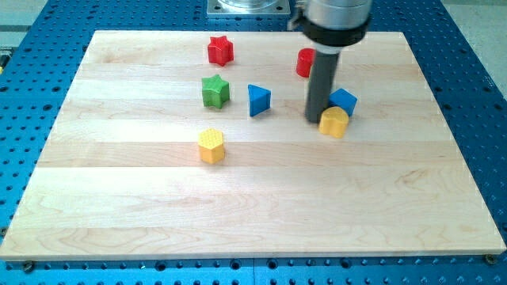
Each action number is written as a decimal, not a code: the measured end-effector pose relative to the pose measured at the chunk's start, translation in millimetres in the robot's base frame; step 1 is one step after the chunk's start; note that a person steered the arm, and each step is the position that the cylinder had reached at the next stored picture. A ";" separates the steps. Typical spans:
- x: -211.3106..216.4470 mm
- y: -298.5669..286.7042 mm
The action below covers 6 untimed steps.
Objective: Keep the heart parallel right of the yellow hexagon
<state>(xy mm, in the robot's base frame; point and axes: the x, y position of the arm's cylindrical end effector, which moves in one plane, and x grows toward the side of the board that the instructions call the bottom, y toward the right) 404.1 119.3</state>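
The rod has no claw, so there is nothing to call released or clenched; it ends in a plain tip (314, 119) that rests on the board (119, 198). The tip stands just at the left side of the yellow heart (334, 122), touching it or nearly so. A blue block (344, 100) sits just behind the heart, toward the view's top, touching it or very close. A red block (305, 62) is partly hidden behind the rod, but its shape can be told: a cylinder.

The yellow hexagon (211, 146) lies well to the left, a bit lower in the view than the heart. Between them, nearer the top, are a blue triangle (258, 100) and a green star (215, 91); a red star (220, 50) is further up.

The heart is already right of the hexagon but slightly above its line, approx. one row too high. The tip at the heart's left side suits a push to the right, not downward. Probably the tip must go round to the top side of the heart and nudge it down, w/o pulling the blue block along.
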 end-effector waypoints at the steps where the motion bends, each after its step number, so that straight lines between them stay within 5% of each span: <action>1: -7.9 51.4; 2: -7.3 66.4; 4: 74.9 -28.5; 6: 118.6 40.9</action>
<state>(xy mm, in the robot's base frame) 522.7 160.2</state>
